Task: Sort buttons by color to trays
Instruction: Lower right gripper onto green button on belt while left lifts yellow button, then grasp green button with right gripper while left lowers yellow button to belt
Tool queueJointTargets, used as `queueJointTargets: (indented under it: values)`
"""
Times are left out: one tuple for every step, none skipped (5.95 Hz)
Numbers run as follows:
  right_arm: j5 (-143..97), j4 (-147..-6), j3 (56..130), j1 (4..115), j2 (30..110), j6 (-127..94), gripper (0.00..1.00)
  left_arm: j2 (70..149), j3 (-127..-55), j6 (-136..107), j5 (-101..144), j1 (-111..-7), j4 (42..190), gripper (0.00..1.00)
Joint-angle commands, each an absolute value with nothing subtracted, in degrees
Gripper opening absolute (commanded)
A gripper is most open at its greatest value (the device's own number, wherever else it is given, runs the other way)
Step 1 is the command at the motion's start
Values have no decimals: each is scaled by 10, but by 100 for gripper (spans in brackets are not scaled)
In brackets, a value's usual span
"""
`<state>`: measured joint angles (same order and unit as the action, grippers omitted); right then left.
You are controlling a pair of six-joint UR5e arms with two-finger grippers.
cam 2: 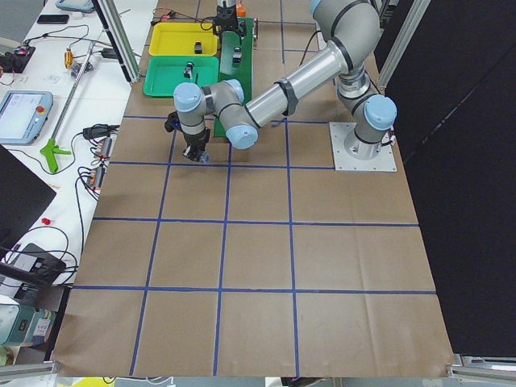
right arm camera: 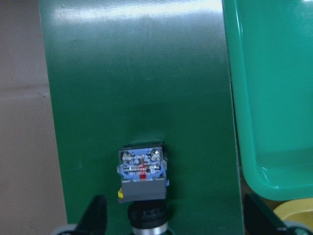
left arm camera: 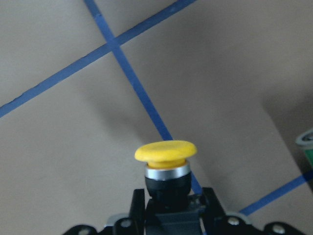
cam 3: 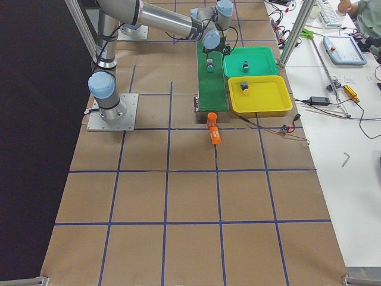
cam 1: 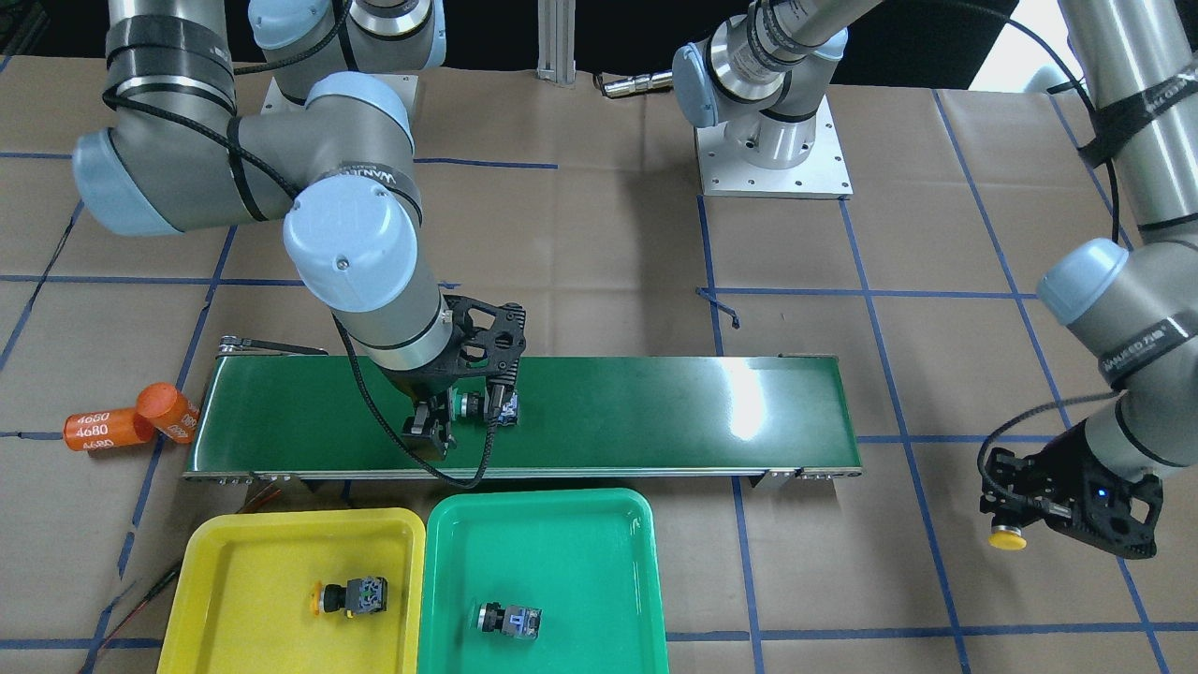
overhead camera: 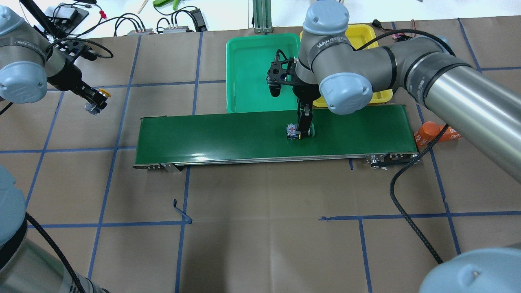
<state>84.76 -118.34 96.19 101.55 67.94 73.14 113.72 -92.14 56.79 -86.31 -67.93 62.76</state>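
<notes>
**Four buttons, two trays, two grippers**

Two grippers are in view. The left gripper (cam 1: pixel 1015 526) is clenched on one yellow button (left arm camera: pixel 166 152), cap outward, over the brown table (cam 1: pixel 580 243) and well apart from the belt (cam 1: pixel 655 412).

The right gripper (cam 1: pixel 465 414) is spread wide. It has a finger on either side of one green button (right arm camera: pixel 142 174), which lies on its side on the belt. In the wrist view neither finger touches it.

Two trays sit just beside each other along the belt's edge.
- The yellow tray (cam 1: pixel 234 543) holds one yellow-capped button (cam 1: pixel 351 596), on its side.
- The green tray (cam 1: pixel 599 524) holds one green-capped button (cam 1: pixel 508 620), also on its side.

The count is two yellow and two green.

Two orange cylinders (cam 1: pixel 98 429) are on the table just off the belt's end nearest the yellow tray.
</notes>
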Motion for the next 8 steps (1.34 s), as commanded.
queueJointTargets:
  values:
    - [851,-1223,1010,990,685,757,99,1083,-952,660,-882,-733,655,10]
    - [853,-1217,1011,964,687,778,87,1067,-959,707,-889,-780,684,10]
    - [894,-1216,1011,959,693,792,57,1064,-973,775,-916,-825,689,11]
    - [911,-1216,1015,954,694,812,31,1063,-980,840,-956,-851,690,10]
    - [912,-1216,1020,945,696,815,12,1054,-1003,914,-960,-869,686,11]
    - [912,-1216,1020,930,697,843,10,1044,-1041,941,-952,-872,666,11]
    - [917,-1216,1017,905,701,878,9,1045,-1068,941,-921,-872,623,11]
    - [918,-1184,1011,884,727,902,9,1046,-1075,941,-919,-872,617,18]
